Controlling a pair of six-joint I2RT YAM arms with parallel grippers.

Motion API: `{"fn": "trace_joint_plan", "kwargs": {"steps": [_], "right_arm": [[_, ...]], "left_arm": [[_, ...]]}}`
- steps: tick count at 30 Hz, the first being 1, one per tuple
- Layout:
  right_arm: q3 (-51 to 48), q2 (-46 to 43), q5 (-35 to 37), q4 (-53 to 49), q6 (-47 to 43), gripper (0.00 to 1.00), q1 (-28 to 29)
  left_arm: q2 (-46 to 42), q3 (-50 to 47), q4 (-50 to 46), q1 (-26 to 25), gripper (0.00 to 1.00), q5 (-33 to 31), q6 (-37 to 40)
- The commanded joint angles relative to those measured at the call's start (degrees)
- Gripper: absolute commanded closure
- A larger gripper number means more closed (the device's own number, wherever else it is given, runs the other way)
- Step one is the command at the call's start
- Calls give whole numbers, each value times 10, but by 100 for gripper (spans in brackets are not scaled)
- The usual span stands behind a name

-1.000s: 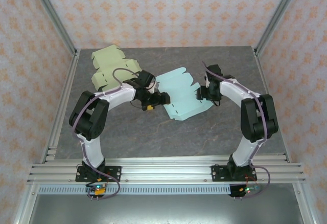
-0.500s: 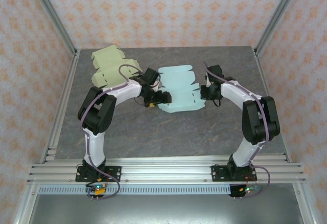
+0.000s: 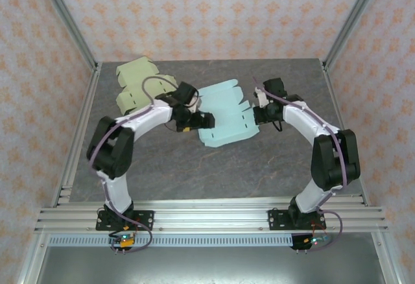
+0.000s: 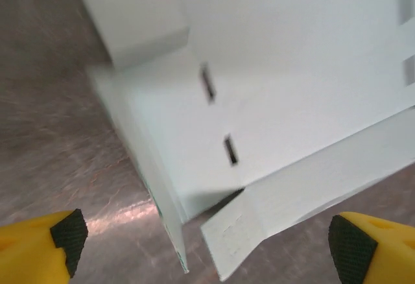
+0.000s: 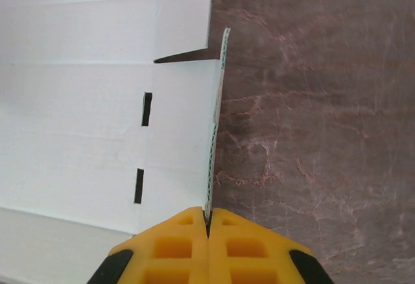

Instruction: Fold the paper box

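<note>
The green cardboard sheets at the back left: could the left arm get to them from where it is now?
Probably yes. The green sheets lie close by the left fingers, with nothing else standing between them. Those fingers are open and empty at the edge of the blue sheet.

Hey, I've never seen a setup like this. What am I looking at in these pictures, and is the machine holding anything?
These are two robot arms bolted to a table. The big picture looks down from above. The other two come from small cameras on each arm's wrist, so the yellow tips belong to that arm. On the table lies a flat pale blue paper box, not yet folded, and green paper cutouts sit at the far left. The right gripper is pinched shut on an upturned side flap of the box. The left gripper is wide open at the box's other side, holding nothing.
</note>
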Motion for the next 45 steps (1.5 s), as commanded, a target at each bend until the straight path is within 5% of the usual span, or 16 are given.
{"fn": "trace_joint_plan", "kwargs": {"steps": [1,11,14,20,25,30,36,45], "right_arm": [[24,-26,21,-38,-192,100,9],[135,72,-60,-86,-637,99,16],[163,107,-71,-5,-641,81,24],[195,71,-147,80,-377,59,-6],[106,-7,-138,210,84,48,-82],[127,8,-80,52,384,49,-132],[54,-33,-114,57,452,50,-144],[21,-69,-112,23,430,50,-149]], "left_arm": [[-99,0,9,37,0,-28,6],[-85,-8,174,51,0,14,62],[-54,-15,236,49,0,65,95],[-67,-65,370,-2,0,50,364],[54,123,160,-19,2,73,538],[182,273,46,-40,3,68,673],[305,446,-45,-47,10,97,761],[391,534,-78,-72,27,43,792]]}}
